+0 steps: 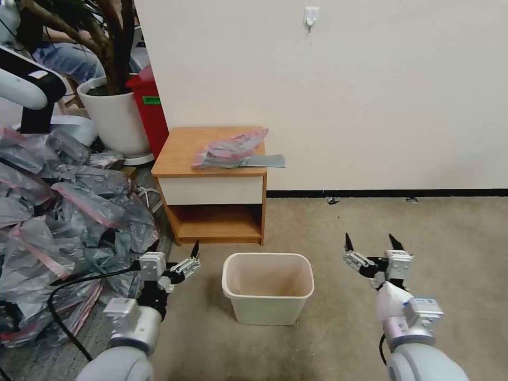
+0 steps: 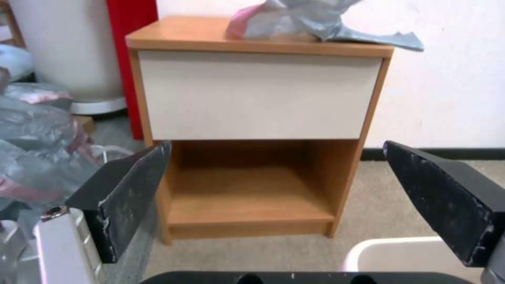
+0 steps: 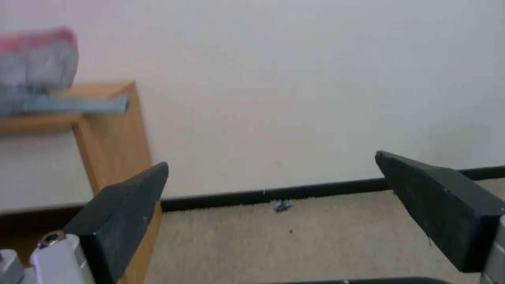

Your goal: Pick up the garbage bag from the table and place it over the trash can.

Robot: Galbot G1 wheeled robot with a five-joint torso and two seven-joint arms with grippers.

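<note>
The garbage bag, crinkly grey with a pink-red band, lies on the right half of the table, one flat end overhanging the right edge. The cream trash can stands on the carpet just in front of the table, with nothing over it. My left gripper hovers at the can's left, open and holding nothing. My right gripper hangs open at the can's right. In the left wrist view the open left gripper faces the table, with the bag above and the can's rim below. The right wrist view shows the bag on the table's corner.
A big heap of grey bags fills the floor at the left, with a black cable beside my left arm. A white plant pot and a red bin stand behind the table's left. The wall is close behind; open carpet lies to the right.
</note>
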